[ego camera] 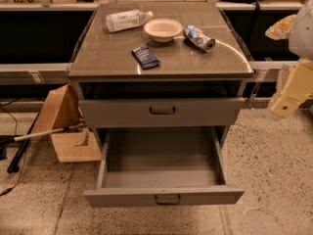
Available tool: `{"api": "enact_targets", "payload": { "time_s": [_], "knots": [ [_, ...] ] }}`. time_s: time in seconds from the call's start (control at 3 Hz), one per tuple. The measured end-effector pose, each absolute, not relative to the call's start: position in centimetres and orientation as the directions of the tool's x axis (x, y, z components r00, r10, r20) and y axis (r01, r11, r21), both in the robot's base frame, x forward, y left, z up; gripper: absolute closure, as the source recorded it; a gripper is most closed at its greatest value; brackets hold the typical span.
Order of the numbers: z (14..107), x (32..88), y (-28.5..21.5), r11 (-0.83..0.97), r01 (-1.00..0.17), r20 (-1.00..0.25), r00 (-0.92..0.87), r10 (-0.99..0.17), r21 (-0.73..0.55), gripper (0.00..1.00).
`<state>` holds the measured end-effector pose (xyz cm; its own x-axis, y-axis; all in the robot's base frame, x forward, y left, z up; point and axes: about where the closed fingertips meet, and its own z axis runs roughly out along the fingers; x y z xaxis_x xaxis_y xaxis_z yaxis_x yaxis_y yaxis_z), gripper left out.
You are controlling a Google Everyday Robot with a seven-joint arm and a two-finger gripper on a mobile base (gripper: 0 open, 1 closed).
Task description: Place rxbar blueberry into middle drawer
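The rxbar blueberry (pixel 145 58), a dark navy flat bar, lies on the grey cabinet top (pixel 107 58), left of centre near the front. The middle drawer (pixel 164 197) is pulled wide open below it, and its grey inside is empty. The upper drawer (pixel 162 112) is only slightly out. My gripper (pixel 284 103), a cream-coloured end of the arm, hangs at the right edge of the camera view, beside the cabinet at upper-drawer height. It is well apart from the bar and holds nothing that I can see.
On the cabinet top stand a lying clear plastic bottle (pixel 126 20), a white bowl (pixel 163 29) and a crushed blue-silver can (pixel 199 37). A cardboard box (pixel 63 126) and a stick (pixel 44 134) lie on the floor at the left. Speckled floor surrounds the open drawer.
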<state>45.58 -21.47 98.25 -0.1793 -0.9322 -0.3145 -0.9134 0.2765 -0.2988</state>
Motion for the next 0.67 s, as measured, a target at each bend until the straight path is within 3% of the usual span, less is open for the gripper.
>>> {"api": "enact_targets", "payload": {
  "time_s": [0.67],
  "knots": [
    [98.3, 48.8, -20.6, 0.293, -0.881, -0.390, -0.138, -0.910, -0.372, 0.00]
  ]
}}
